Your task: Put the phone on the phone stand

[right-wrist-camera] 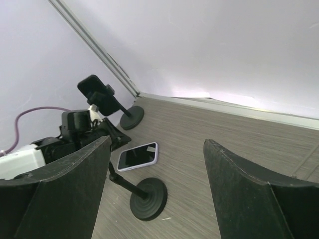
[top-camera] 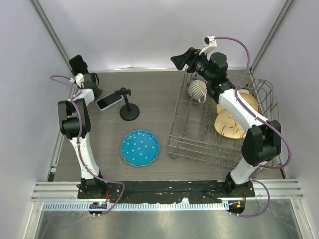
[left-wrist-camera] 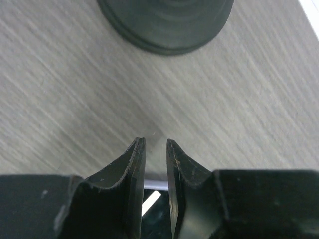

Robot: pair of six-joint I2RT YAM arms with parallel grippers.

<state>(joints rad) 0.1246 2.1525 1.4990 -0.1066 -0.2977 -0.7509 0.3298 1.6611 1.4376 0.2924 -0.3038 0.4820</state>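
Phone (top-camera: 109, 101) lies flat, screen up, on the tabletop (top-camera: 149, 94) at the far left. It sits angled, just beside the phone stand (top-camera: 129, 114) and betw. it and the left hand (top-camera: 93, 93). Can't tell if hand and phone are touching. In the left wrist view the left hand (left-wrist-camera: 155, 142) has its fingers nearly pressed together w/ a thin slit. Bare tabletop and part of the phone show betw. the tips, so prob. nothing is pinched; a bright sliver low in the gap is unclear. Right hand (top-camera: 183, 58) is up over the dish rack (top-camera: 199, 144), spread wide and empty, well apart from the phone. Handling guess: thin rigid slab, light, glossy glass face w/ a pale case rim (right-wrist-camera: 138, 156), so likely slick, and the screen is fragile. Flat on the tabletop means little height to grab. Best hold is prob. across the narrow width on the two long side edges, near mid-length so it doesn't pivot, w/ fingers off the glass. The hand would need to spread first. The stand looks light w/ a round base, so pushing the phone into its cradle could tip or slide it.
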